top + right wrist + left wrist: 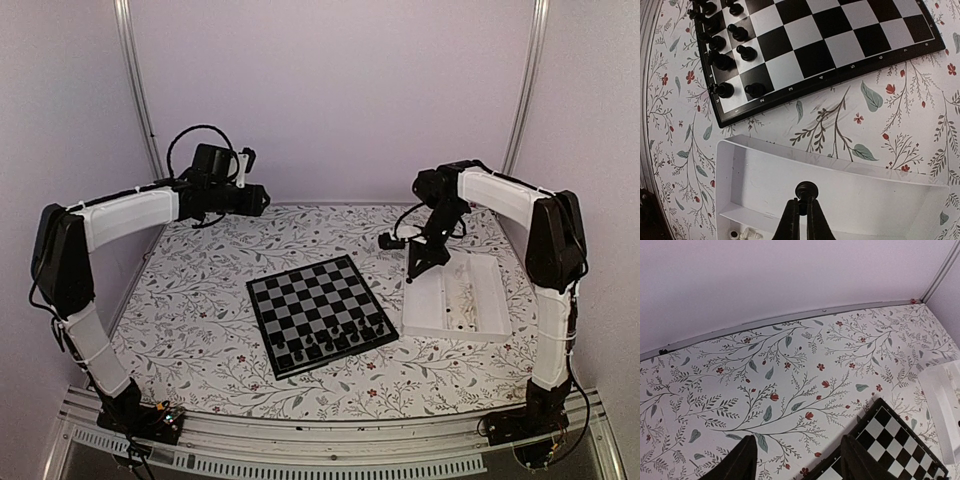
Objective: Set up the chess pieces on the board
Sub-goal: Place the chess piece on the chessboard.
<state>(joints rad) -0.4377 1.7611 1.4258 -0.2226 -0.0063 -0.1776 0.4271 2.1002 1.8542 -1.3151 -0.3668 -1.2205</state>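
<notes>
The black piece [806, 190] is pinched between the tips of the right gripper [803, 204]. Its jaws are closed on the upper part of the piece, so the round foot shows below them. The piece hangs over the bare floor of the tray [765, 170]. Its foot does not touch that floor. A few white pieces [751, 233] lie in the narrow compartment beside it.

The board [840, 45] lies near the tray on the flowered cloth [840, 125], not touching it. Other black pieces [725, 60] stand in the two rows along the board edge that faces the arms. We think some squares in these rows are free.

To do this step well, we should first lift the piece straight up, so that it clears the tray wall. Then we carry it slowly, because the grip is narrow and the piece may turn in it. Over a free square we come down from above, away from the neighbours, and set the foot in the middle of the square. We open the jaws only a little and rise straight up.

The left gripper [798, 452] hangs high over the far left of the cloth, its fingers wide apart with nothing between them.
</notes>
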